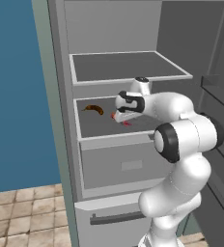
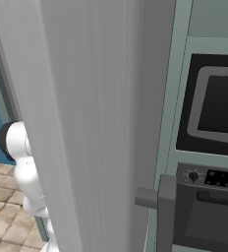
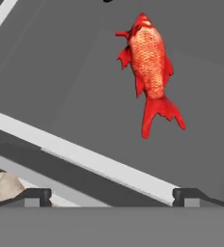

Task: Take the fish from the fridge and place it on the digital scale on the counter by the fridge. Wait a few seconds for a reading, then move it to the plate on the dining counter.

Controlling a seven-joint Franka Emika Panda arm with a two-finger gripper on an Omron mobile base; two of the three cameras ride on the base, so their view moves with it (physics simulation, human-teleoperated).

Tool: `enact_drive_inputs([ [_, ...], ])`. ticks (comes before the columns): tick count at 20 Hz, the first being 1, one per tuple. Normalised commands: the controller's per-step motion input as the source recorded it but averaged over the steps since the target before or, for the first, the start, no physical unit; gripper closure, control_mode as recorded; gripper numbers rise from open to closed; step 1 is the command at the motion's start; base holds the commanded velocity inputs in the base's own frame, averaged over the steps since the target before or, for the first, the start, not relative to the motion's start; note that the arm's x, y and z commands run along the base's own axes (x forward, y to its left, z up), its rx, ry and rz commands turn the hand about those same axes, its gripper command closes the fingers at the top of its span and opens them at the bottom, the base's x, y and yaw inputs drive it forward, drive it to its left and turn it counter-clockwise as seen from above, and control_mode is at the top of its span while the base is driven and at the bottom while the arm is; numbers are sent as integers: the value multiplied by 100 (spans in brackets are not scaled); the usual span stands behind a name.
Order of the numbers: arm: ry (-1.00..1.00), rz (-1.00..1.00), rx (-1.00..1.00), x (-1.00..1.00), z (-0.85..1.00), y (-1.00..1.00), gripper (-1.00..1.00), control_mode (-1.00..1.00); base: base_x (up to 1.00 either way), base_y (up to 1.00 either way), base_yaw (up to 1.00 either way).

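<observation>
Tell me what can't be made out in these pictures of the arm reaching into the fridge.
- Fish, left base view: a red sliver; the hand covers the rest.
- Fridge interior, right base view: blocked by the pale open door.
- Pincer, hand view: open, only the tips in view.
- Brown curved item, left base view: too small to identify.

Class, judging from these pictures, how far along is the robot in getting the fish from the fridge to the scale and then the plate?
Done: the fridge stands open and the arm has reached in. In hand: the open end effector points at the fish, which lies flat on the shelf, not gripped. Left: grasping it, weighing it, and moving it to the plate.
</observation>
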Motion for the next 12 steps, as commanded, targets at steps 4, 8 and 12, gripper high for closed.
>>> enact_drive_inputs([
  [4,0,0,0,20,-17,0,-100,-100,0,0,0],
  [8,0,0,0,35,-14,0,-100,-100,0,0,0],
  [12,0,0,0,37,-5,0,-100,-100,0,0,0],
])
